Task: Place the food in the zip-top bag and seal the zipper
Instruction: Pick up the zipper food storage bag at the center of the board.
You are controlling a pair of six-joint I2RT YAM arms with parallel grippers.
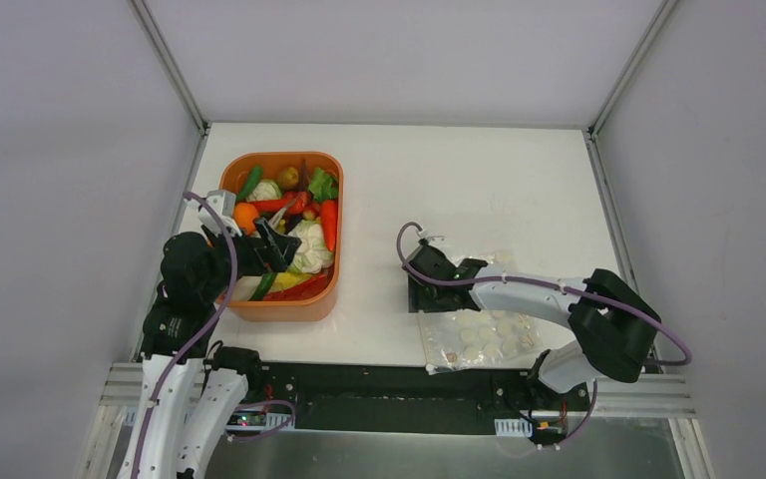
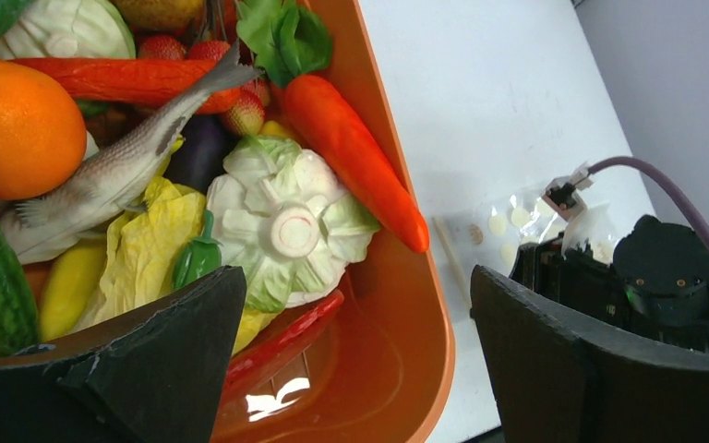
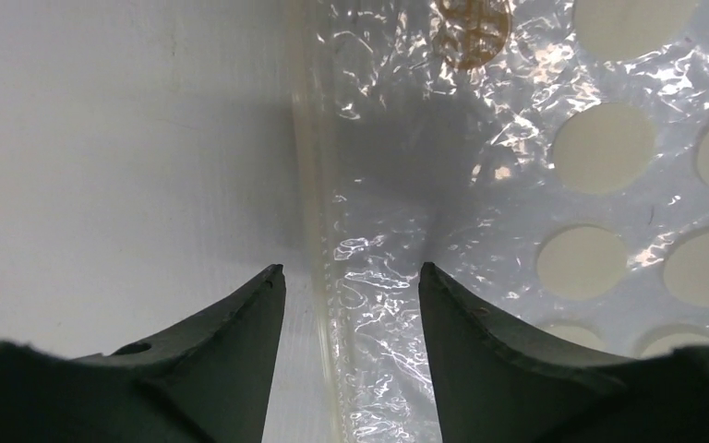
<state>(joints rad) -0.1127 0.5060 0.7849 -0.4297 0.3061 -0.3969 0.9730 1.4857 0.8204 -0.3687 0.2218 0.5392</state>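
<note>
Jaws of the right gripper (image 3: pixel 351 272) stand parted astride the zipper (image 3: pixel 308 185) of the zip-top bag (image 3: pixel 535 185) on the table (image 1: pixel 479 180); its brown stamp, perhaps a logo, is unreadable. Beyond, the left gripper (image 2: pixel 351 277) gapes above the food (image 2: pixel 286 221) in the orange tub (image 2: pixel 420 314).

A lab test cell is suggested: a white table (image 1: pixel 479 190) is enclosed by grey panels (image 1: pixel 50 150) on aluminium posts (image 1: pixel 172 65).

A white table (image 1: pixel 479 180) is seen carrying two things: an orange tub (image 1: pixel 289 307) is set at the left, a dotted clear bag (image 1: pixel 484 337) is laid flat front right.
</note>
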